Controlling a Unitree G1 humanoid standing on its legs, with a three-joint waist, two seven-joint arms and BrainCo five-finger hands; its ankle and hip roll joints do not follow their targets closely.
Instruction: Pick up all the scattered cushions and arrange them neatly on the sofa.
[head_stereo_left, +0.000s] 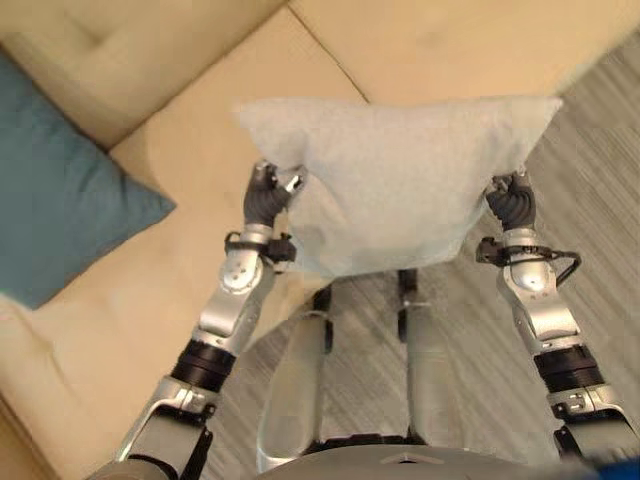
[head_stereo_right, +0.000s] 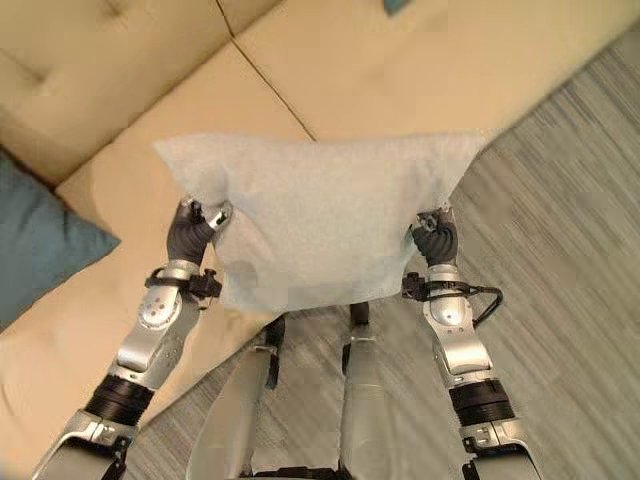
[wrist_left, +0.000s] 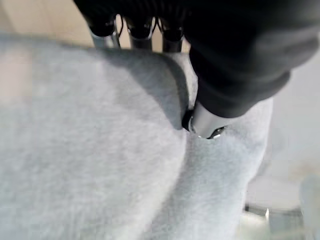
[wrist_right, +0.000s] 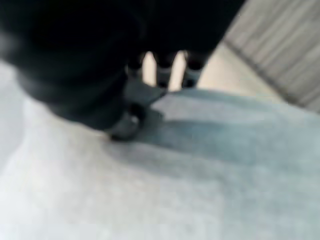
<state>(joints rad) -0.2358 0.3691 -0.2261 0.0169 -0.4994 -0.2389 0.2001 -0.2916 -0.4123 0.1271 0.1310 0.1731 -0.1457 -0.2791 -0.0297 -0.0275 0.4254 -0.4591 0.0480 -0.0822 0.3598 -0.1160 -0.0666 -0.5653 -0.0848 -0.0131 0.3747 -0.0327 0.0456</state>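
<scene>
Pale grey cushion (head_stereo_left: 400, 180) held in air over sofa (head_stereo_left: 180, 150) seat edge, left hand (head_stereo_left: 268, 195) and right hand (head_stereo_left: 510, 200) fingers clamped on its sides. Carry step; next: lower onto seat near teal cushion (head_stereo_left: 60, 200).

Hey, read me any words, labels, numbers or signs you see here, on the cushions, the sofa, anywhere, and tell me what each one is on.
None to read.
Grey cushion, pinched between the left hand and right hand: plain fabric, no tag or print showing.
Teal cushion on the sofa: plain.
Sofa and floor: no lettering or signs.
</scene>
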